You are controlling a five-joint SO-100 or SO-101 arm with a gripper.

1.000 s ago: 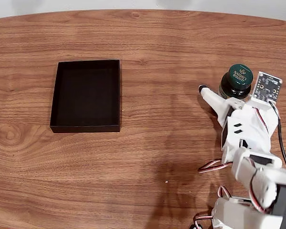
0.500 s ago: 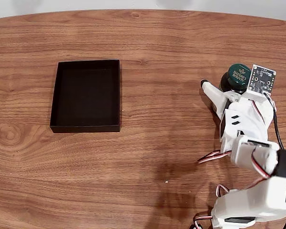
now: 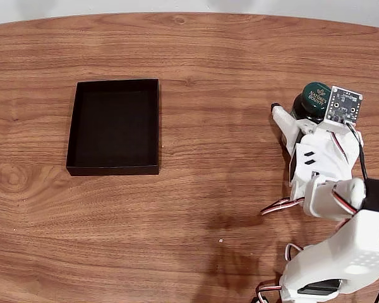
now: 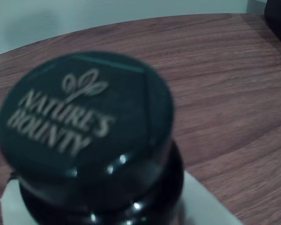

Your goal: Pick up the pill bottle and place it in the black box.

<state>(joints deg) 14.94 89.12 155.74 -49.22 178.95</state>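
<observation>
The pill bottle stands upright on the wooden table at the right of the fixed view, its dark green cap printed "Nature's Bounty". My gripper is open around it. One white finger lies just left of the bottle with a small gap, and the other side is hidden under the wrist's circuit board. Seen from the wrist, the bottle's cap is very close and blurred. The black box sits far to the left, with nothing in it.
The white arm and its loose servo wires occupy the lower right corner. Bare wooden tabletop stretches between the bottle and the box. The table's far edge curves along the top.
The gripper has slid forward around the bottle, its left finger drawing closer to it. The wrist board now covers part of the cap. The bottle and box have not moved.
</observation>
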